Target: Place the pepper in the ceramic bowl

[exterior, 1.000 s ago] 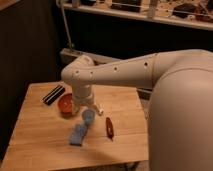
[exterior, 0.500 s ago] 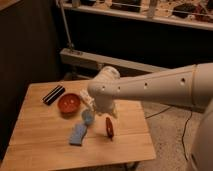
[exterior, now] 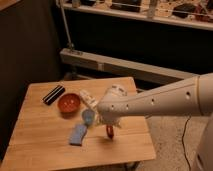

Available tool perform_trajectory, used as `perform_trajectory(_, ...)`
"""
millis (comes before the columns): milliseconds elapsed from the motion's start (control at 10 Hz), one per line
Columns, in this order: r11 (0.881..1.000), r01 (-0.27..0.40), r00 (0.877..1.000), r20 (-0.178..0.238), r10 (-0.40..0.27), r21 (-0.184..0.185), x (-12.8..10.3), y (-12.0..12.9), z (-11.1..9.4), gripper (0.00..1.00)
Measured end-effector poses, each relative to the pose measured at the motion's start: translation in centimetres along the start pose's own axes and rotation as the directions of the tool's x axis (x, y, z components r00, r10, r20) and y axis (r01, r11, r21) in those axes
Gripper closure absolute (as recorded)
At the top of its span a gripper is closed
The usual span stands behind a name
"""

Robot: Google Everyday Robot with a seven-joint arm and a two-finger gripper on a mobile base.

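Observation:
The pepper (exterior: 109, 132), small and dark red, lies on the wooden table (exterior: 40, 125) near its front right part. The ceramic bowl (exterior: 69, 102), orange-red and shallow, sits at the table's left centre, well apart from the pepper. My gripper (exterior: 106, 123) hangs at the end of the white arm (exterior: 150, 102), which reaches in from the right. It sits directly above the pepper's upper end, and the arm covers much of it.
A small light-blue cup (exterior: 88, 116) stands just left of the gripper. A blue cloth-like pad (exterior: 78, 134) lies in front of the cup. A pale cream oblong item (exterior: 89, 99) lies right of the bowl. A black flat object (exterior: 53, 94) lies at the back left.
The arm has swung from over the bowl and cup toward the right front. The gripper now sits over the pepper, and the bowl is uncovered. The objects have not moved.

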Motion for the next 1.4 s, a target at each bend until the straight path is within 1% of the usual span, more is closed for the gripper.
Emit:
perform_trajectory(100,1.0,0.012,1.0,-0.007,-0.012,-0.012,0.2,0.2,1.3,0.26)
perform_trajectory(300,1.0,0.018,1.0,-0.019,-0.018,-0.01,0.1,-0.2,3.1,0.26)
perform_trajectory(400,1.0,0.012,1.0,-0.029,-0.012,0.0,0.1,-0.6,4.3,0.26)
perform_trajectory(700,1.0,-0.001,0.999,-0.045,0.003,0.027,-0.3,-1.5,6.5,0.26)
perform_trajectory(900,1.0,0.006,0.999,-0.05,-0.005,0.029,-0.5,-1.0,7.3,0.27)
perform_trajectory(1000,1.0,0.013,0.998,-0.057,-0.012,0.026,-0.4,-0.6,7.7,0.32)
perform_trajectory(1100,1.0,0.024,0.998,-0.064,-0.023,0.019,-0.4,-0.3,8.2,0.44)
perform_trajectory(1200,0.999,0.03,0.997,-0.069,-0.028,0.015,-0.3,-0.1,8.5,0.52)
perform_trajectory(1400,0.999,0.039,0.996,-0.081,-0.038,0.012,0.0,0.2,9.0,0.71)
